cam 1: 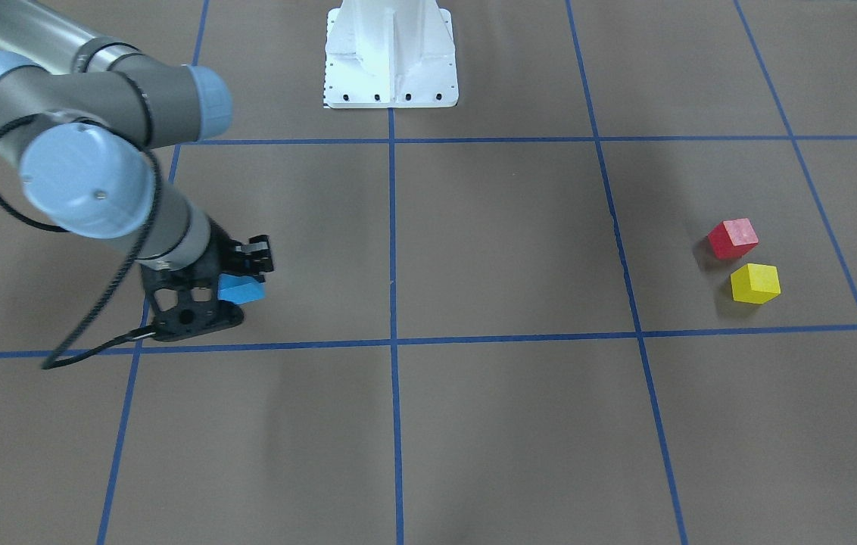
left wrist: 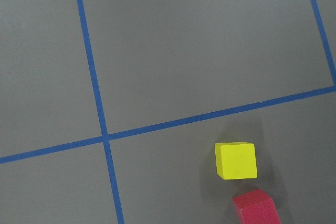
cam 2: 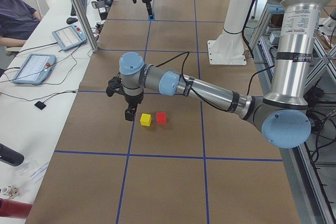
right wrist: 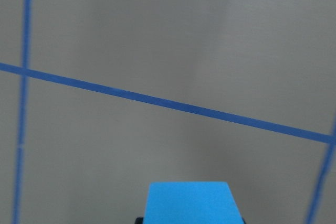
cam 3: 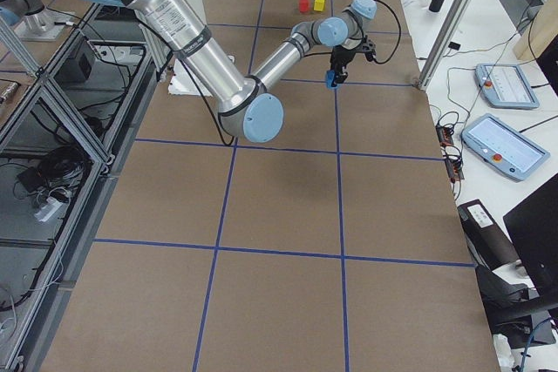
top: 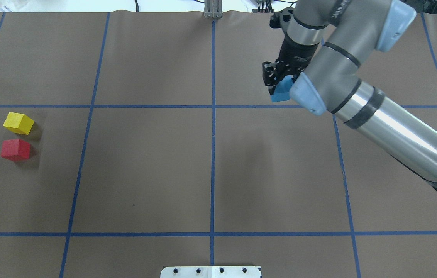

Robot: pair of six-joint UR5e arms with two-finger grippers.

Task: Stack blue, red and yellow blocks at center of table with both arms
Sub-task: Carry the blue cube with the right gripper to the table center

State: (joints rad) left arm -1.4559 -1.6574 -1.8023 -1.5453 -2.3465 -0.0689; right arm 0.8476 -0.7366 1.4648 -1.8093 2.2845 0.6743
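Clenching blue block [right wrist: 188, 200] between right jaws, with right arm [top: 357, 92] stretched over brown paper desk [cam 1: 504, 242] gridded with blue tape [cam 1: 392, 227]. Well apart on desk's left side, yellow block [left wrist: 235, 160] just beside red block [left wrist: 255, 208]. Left arm [cam 2: 210, 92] angled down near them; cannot tell whether left jaws released or clenched.

Brown-covered table [top: 145, 173] marked with blue tape lines [top: 213, 154].
A white desk [cam 2: 21, 124] is set beside it, teach pendants [cam 2: 32, 68] are laid there, and a metal post [cam 2: 80, 11] is fixed at the table's edge.
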